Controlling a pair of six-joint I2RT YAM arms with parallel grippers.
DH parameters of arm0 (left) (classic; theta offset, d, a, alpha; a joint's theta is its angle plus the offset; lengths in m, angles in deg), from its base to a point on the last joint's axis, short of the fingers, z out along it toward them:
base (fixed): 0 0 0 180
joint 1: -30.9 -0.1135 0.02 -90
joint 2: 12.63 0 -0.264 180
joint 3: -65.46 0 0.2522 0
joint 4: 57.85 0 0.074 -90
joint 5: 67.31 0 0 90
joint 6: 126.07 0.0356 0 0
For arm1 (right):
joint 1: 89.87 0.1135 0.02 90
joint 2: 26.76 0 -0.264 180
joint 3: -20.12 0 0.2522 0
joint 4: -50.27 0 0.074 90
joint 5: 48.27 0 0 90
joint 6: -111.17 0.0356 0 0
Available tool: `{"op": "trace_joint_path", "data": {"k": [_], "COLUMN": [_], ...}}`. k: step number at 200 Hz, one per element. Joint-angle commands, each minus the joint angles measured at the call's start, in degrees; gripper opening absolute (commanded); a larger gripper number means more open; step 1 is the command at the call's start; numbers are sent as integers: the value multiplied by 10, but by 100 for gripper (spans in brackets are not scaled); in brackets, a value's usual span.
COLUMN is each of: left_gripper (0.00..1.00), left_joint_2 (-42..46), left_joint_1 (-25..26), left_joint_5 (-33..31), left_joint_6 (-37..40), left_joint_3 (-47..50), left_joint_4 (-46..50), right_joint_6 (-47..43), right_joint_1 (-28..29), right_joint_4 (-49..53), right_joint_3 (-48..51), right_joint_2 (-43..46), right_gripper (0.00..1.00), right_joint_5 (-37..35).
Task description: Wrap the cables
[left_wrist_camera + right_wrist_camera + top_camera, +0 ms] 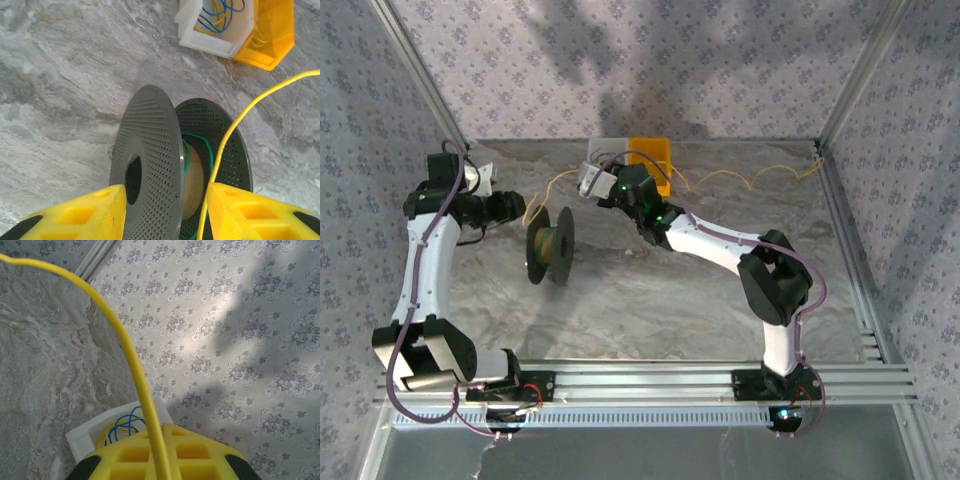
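My left tool (pixel 166 200): spread, a finger showing on each side of the upright black spool (pixel 150 150) on the tabletop (pixel 60 75). My right tool (pixel 160 440): pressed together, pinching the thin yellow wire (pixel 125 340).

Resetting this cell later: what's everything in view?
yellow wire: one, yellow, along the table's back, through the right tool
spool: one, black, upright, left of centre
green wire: one, green, on the spool's hub
white box: one, white, table's back
blue wires: several, blue, in the white box
yellow box: one, yellow, beside the white box
table: one, grey marbled
arms: two, white and black, near edge
left tool: one, yellow, open, by the spool
right tool: one, yellow, shut on the yellow wire
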Motion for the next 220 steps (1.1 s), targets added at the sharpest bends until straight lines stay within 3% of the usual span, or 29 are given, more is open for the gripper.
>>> {"op": "trace_joint_path", "data": {"k": [1, 42, 98, 220], "left_gripper": [46, 46, 46, 46], "left_joint_2": [8, 18, 19, -30], "left_joint_1": [11, 27, 56, 89], "left_joint_5": [44, 78, 33, 43], "left_joint_6": [1, 3, 17, -18], "left_joint_3": [15, 48, 88, 91], "left_joint_4": [-10, -7, 25, -38], "right_joint_6": [-16, -15, -1, -29], "right_joint_1": [4, 6, 12, 49], "right_joint_4": [-24, -23, -2, 30], "right_joint_3": [-5, -10, -25, -74], "right_joint_2": [-21, -31, -34, -51], "right_gripper": [0, 0, 0, 0], "right_joint_5": [-17, -20, -19, -80]}}
